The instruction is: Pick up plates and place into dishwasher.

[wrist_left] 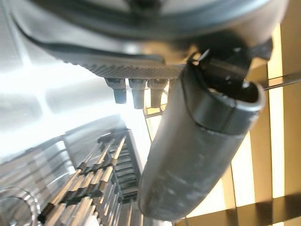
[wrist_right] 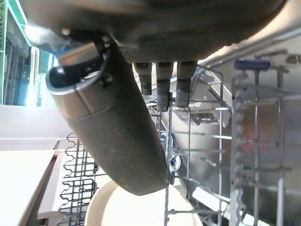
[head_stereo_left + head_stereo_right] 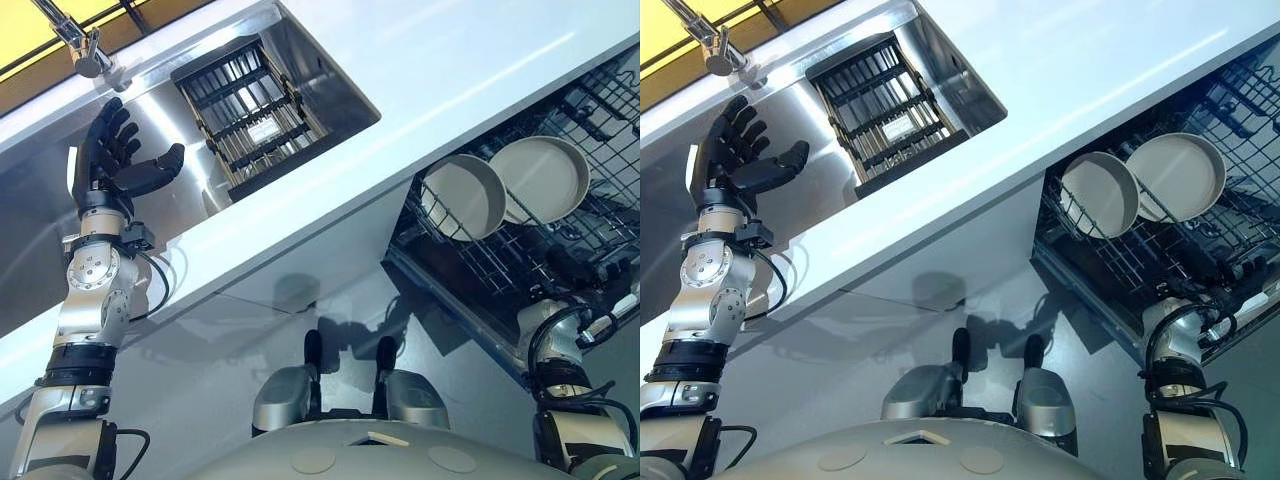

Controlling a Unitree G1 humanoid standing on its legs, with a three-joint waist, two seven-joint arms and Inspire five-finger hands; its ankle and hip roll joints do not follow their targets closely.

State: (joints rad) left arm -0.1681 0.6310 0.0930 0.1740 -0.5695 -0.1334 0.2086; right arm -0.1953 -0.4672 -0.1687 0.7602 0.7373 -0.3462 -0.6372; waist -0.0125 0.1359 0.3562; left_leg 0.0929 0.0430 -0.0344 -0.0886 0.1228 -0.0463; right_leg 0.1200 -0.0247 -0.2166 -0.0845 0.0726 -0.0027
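Note:
Two cream plates stand on edge in the dishwasher's lower wire rack (image 3: 600, 120) at the right: one (image 3: 465, 197) nearer the counter, the other (image 3: 540, 178) just behind it. My right hand (image 3: 1232, 272) is low at the rack's near edge, below the plates. In the right wrist view this hand (image 2: 113, 127) is open and holds nothing, with a plate's rim (image 2: 117, 207) past its thumb. Raised over the steel sink (image 3: 190, 150) at the upper left, my left hand (image 3: 115, 160) is open with the thumb spread, and it is empty too.
A dark dish rack (image 3: 250, 110) lies in the sink, also seen past the left thumb (image 1: 99, 183). A faucet (image 3: 80, 40) stands at the sink's far edge. The white counter (image 3: 450, 70) runs between the sink and the open dishwasher.

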